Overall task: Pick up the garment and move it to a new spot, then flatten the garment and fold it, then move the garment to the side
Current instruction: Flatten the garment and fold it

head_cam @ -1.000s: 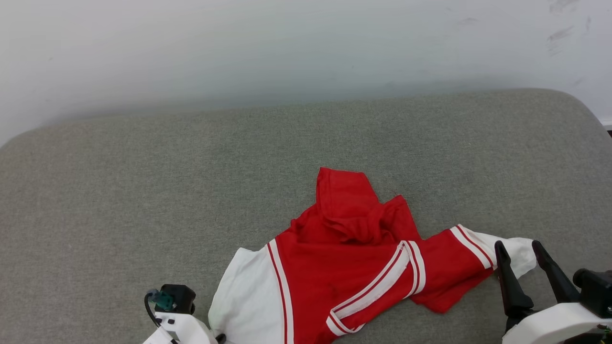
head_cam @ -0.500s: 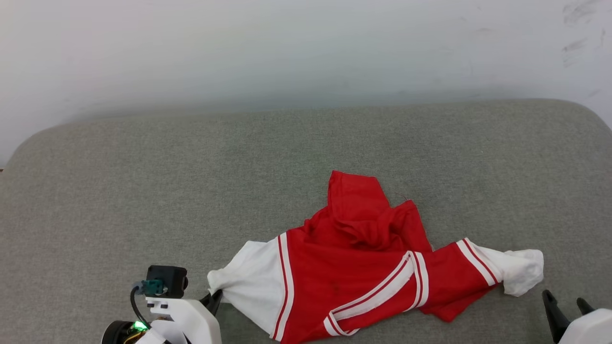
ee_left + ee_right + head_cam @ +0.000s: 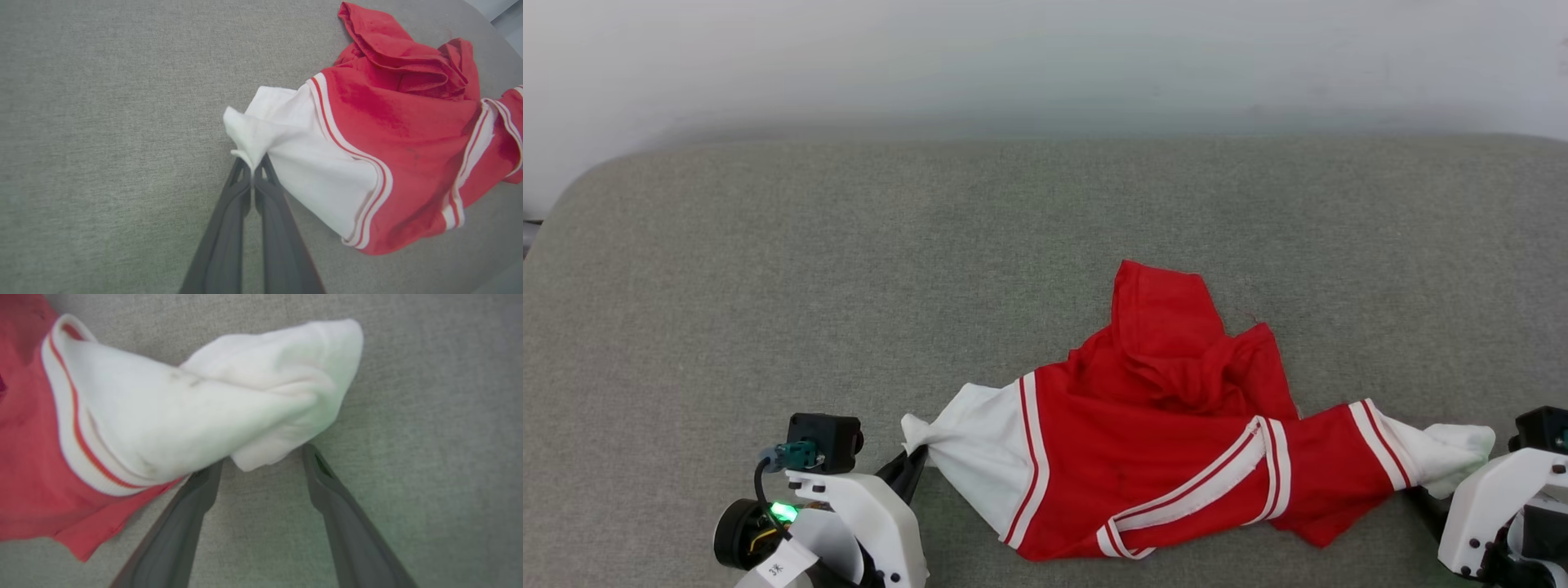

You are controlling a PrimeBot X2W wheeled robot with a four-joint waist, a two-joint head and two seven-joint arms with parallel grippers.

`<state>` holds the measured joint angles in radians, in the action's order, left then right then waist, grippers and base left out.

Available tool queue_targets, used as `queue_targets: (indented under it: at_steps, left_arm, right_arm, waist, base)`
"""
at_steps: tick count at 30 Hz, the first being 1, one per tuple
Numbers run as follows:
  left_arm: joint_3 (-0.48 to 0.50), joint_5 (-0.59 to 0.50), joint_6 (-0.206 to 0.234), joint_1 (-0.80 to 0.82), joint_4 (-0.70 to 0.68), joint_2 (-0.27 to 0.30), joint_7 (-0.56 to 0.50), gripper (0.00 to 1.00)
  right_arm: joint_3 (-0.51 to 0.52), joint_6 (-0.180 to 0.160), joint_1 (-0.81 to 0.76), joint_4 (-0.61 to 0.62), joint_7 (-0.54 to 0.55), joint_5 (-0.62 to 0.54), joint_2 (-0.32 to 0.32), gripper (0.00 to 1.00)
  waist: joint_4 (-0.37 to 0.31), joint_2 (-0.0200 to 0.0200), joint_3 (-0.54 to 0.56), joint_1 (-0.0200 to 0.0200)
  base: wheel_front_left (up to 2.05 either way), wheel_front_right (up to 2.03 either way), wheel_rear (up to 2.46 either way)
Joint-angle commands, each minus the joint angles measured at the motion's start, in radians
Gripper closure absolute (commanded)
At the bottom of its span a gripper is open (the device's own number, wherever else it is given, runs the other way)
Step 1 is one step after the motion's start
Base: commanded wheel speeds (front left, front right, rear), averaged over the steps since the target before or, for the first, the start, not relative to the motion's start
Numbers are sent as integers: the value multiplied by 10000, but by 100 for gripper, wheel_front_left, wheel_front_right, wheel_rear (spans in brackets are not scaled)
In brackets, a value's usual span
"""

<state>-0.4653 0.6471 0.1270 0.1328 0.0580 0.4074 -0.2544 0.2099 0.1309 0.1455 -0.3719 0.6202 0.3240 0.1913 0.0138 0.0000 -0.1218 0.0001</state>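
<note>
Pinching the garment's point(image 3: 1176, 441) sleeve edge point(image 3: 245, 130), left hand point(image 3: 254, 165) grips; right hand point(image 3: 262, 456) gapes over broad cushion point(image 3: 849, 245).

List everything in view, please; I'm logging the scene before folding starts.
jersey T-shirt: one, red with white sleeves and red-white striped trim, crumpled on the surface, right of centre
padded fabric surface: one, grey, beneath the shirt and grippers
wall: one, whitish, behind the surface
left gripper: one, dark fingers, shut on one white sleeve's tip
right gripper: one, dark fingers, open at the other white sleeve's end
</note>
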Motion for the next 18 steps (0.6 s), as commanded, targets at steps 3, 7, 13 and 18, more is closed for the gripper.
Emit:
queue_targets:
  at_steps: [3,7,13,18]
  left_arm:
    - [25,66,-63,83,29,-21,89,100]
    - [105,157,-71,41,171,-28,306,100]
    - [261,136,-14,-86,21,40,626,100]
    - [526,-43,71,64,-359,359,934,100]
  right_arm:
    - [-288,-4,21,-639,589,134,-44,0]
    - [-468,1,-111,-857,933,537,-99,100]
    - [125,-5,-343,337,-51,418,144,100]
    - [511,-5,-729,2003,-529,101,23,100]
  waist:
    - [89,0,-171,-1]
    - [117,0,-191,-1]
    - [92,0,302,-1]
    - [29,0,827,-1]
  base:
    - [0,0,0]
    - [0,0,0]
    - [0,0,0]
    - [0,0,0]
